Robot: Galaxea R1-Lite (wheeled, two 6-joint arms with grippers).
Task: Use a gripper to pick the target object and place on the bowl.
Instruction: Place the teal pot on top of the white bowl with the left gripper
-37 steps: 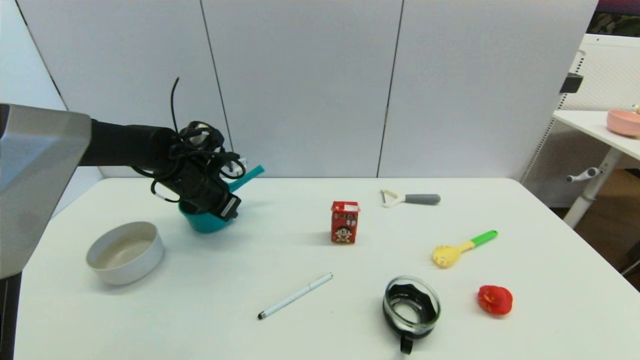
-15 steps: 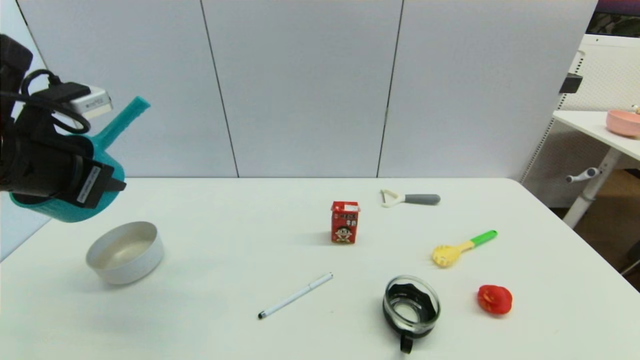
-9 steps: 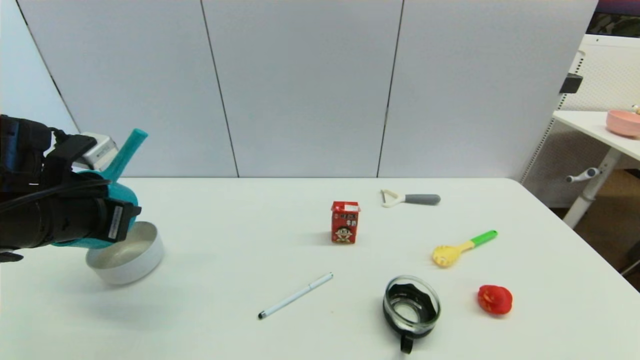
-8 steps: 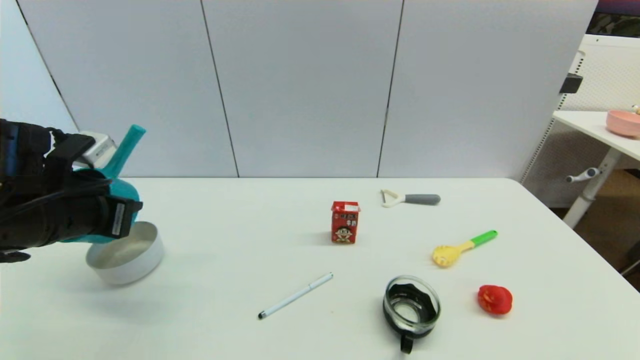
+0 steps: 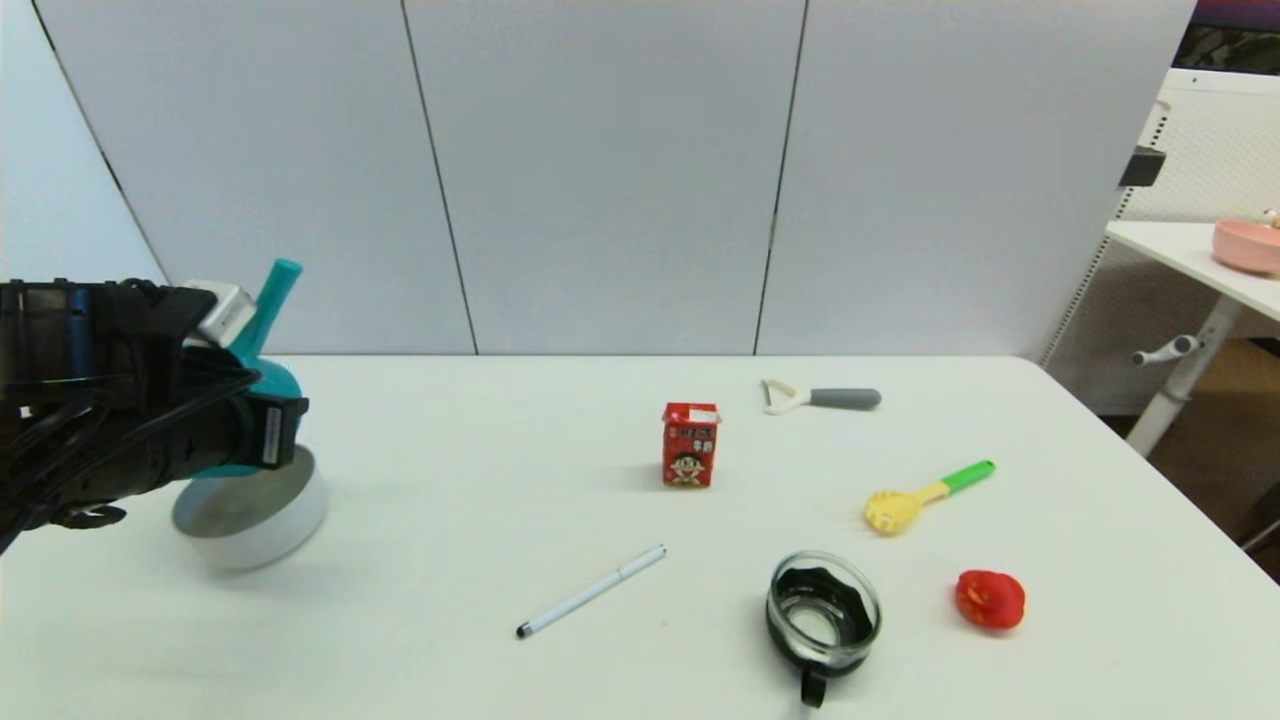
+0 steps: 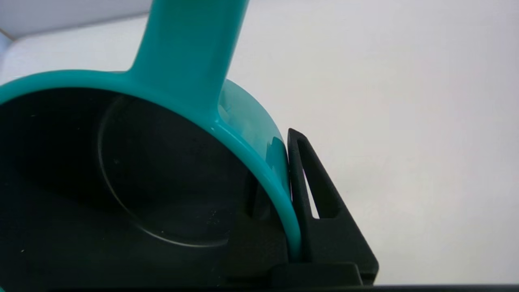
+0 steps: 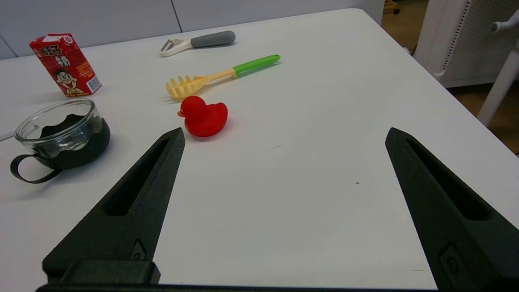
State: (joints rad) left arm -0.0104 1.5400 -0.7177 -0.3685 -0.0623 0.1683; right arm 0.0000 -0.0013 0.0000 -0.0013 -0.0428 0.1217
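The left gripper (image 5: 262,440) is pinching the teal saucepan's (image 5: 256,385) rim over the off-white bowl (image 5: 262,522); it should be centring the pan before letting go. The right gripper (image 7: 279,138) is idling wide open, holding nothing.

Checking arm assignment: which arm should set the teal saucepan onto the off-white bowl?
Left. The left hand already clamps the teal saucepan by its rim, over the off-white bowl. The right hand hangs open over the table's near right side, short of the red duck.

My left gripper (image 5: 262,440) hides most of the teal saucepan (image 5: 262,330) and the off-white bowl (image 5: 285,520)'s far rim. I can't tell whether they touch.
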